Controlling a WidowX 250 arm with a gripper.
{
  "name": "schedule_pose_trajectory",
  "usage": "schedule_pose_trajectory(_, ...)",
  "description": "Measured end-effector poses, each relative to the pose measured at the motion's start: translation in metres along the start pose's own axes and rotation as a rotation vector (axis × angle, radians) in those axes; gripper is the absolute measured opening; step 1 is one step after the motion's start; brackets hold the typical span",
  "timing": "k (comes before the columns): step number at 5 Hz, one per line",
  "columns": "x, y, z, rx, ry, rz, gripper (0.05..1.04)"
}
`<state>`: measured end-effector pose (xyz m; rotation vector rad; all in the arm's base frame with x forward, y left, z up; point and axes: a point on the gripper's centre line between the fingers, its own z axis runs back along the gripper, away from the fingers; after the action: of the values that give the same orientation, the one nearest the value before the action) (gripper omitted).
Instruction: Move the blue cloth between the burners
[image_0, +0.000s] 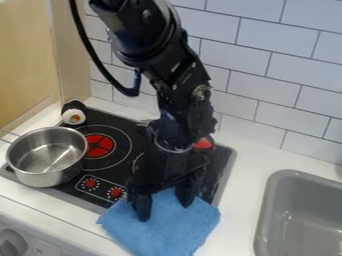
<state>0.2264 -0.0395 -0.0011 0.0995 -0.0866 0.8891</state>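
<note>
The blue cloth (165, 231) lies at the front right of the stove, partly over the stove's front edge and partly on the white counter. Above its back part hangs the black gripper (164, 209), pointing down, with its two fingers apart and blue cloth visible between them. Whether the fingertips touch the cloth is unclear. One burner (99, 145) with a red centre is visible left of the arm. Most of the other burner (204, 143) is hidden behind the arm, with a separate red object showing at its right.
A metal pot (48, 156) stands on the stove's left side. Behind it, near the back left corner, is a small sushi-like toy (73, 116). The grey sink (302, 215) is at the right, and a tiled wall (267, 75) rises behind the counter.
</note>
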Motion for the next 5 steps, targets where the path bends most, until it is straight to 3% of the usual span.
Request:
schedule_pose_trajectory(3,0.050,-0.012,-0.002,-0.039,-0.023,0.067,0.999)
schedule_pose_trajectory(5,0.090,0.015,-0.007,-0.018,-0.054,0.145,0.999)
